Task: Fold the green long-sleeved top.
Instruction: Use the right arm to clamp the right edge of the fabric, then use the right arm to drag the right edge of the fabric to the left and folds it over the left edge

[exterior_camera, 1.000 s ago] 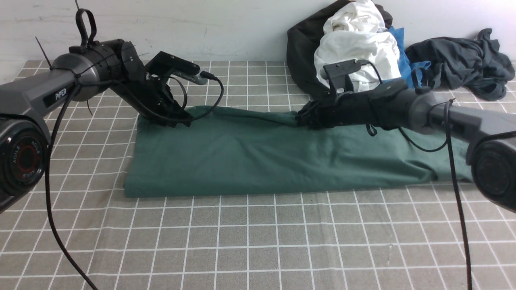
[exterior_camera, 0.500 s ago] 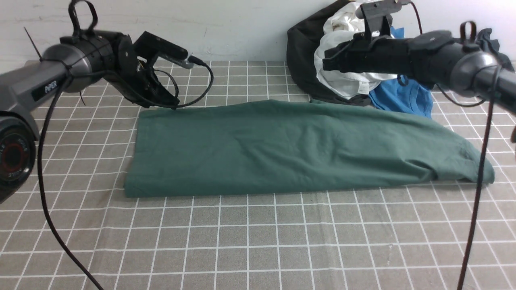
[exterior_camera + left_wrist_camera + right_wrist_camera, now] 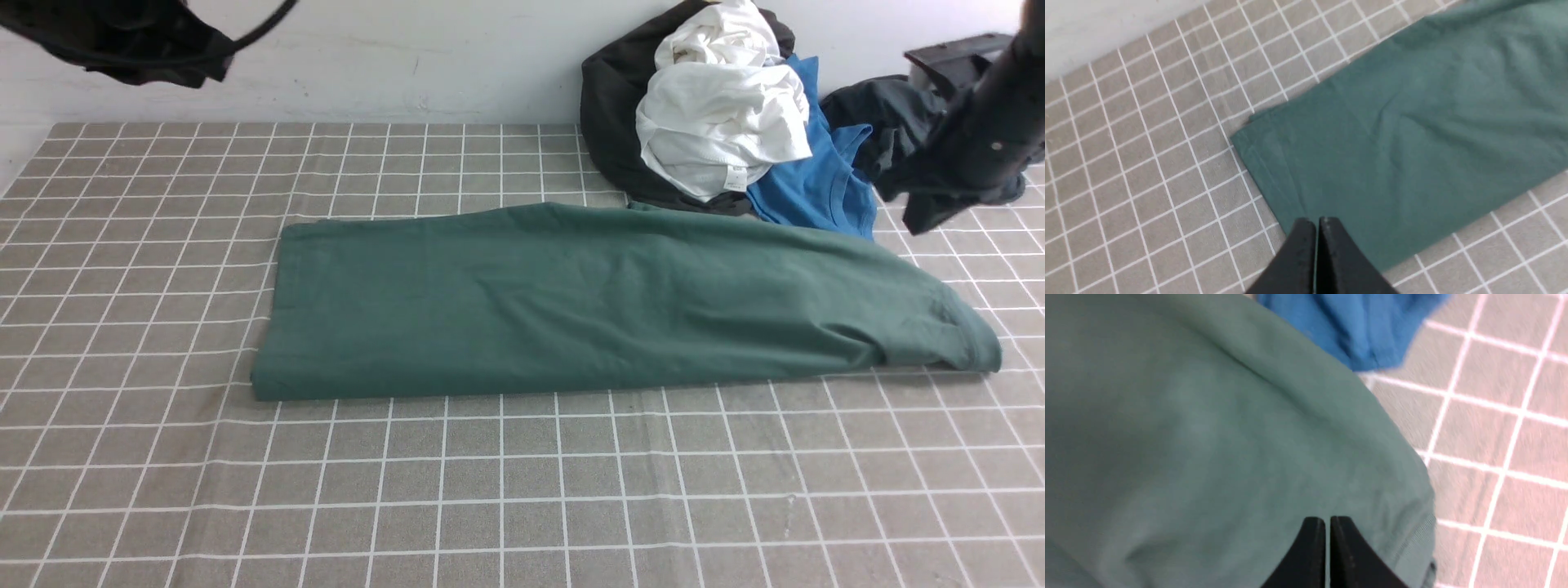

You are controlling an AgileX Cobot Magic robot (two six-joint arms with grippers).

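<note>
Garment and grippers, seen between folds. The green long-sleeved top (image 3: 571, 302) lies flat across the middle of the tabletop (image 3: 522, 506), its long axis running from left to right, somewhat nearer the far edge than the near one. I see it as a long doubled band. The left end is square, with a straight stitched hem. The right end is rounder and bulkier, and shows a seamed edge that I cannot tell for cuff or collar. No sleeve, neck label or logo shows, so I judge the sleeves to be tucked inside. Shallow creases cross its middle.

The left gripper (image 3: 1316, 228) hangs above the band's left end, jaws pressed together, holding nothing. The right gripper (image 3: 1327, 526) hangs above the right end, jaws likewise together and empty. I read the left as raised clear and the right as moving in to grasp the band's right end; a crosswise fold remains.

Spare clothes sit at the far right corner, apart from the working area: a white garment (image 3: 718, 122), a dark grey garment (image 3: 898, 122) and a blue T-shirt (image 3: 816, 188), the last just beside the band's far edge.
</note>
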